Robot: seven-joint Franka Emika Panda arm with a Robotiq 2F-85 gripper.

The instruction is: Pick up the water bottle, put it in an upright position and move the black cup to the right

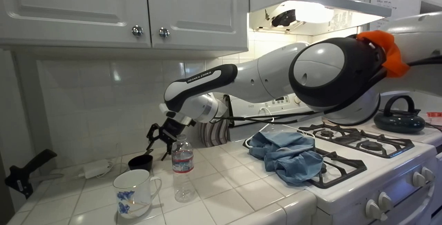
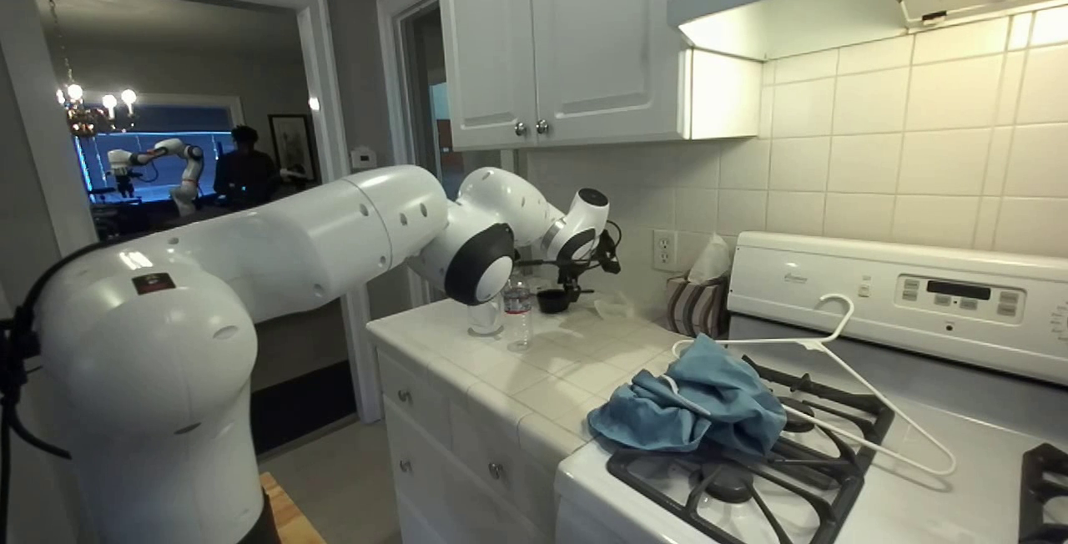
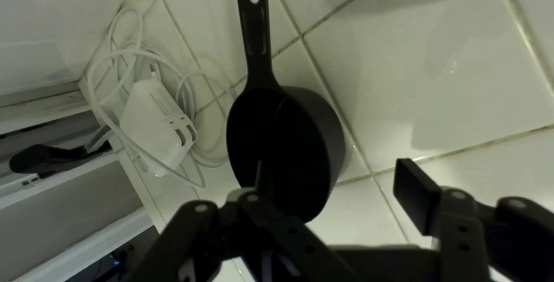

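Note:
The clear water bottle (image 1: 183, 161) with a reddish label stands upright on the tiled counter, and it also shows upright in an exterior view (image 2: 518, 316). It is not seen in the wrist view. The black cup (image 1: 141, 163) stands upright behind the white mug. In the wrist view the cup (image 3: 281, 143) shows a long handle pointing up the picture. My gripper (image 3: 337, 189) is open with nothing between its fingers. Its left finger overlaps the cup's opening and its right finger is outside the cup, over bare tile. I cannot tell whether the left finger is inside the cup.
A white mug with blue flowers (image 1: 133, 197) stands in front of the cup, near the bottle. A white charger with cable (image 3: 158, 126) lies beside the cup. A striped tissue box (image 2: 697, 306) is at the wall. A blue cloth (image 2: 692, 402) lies on the stove.

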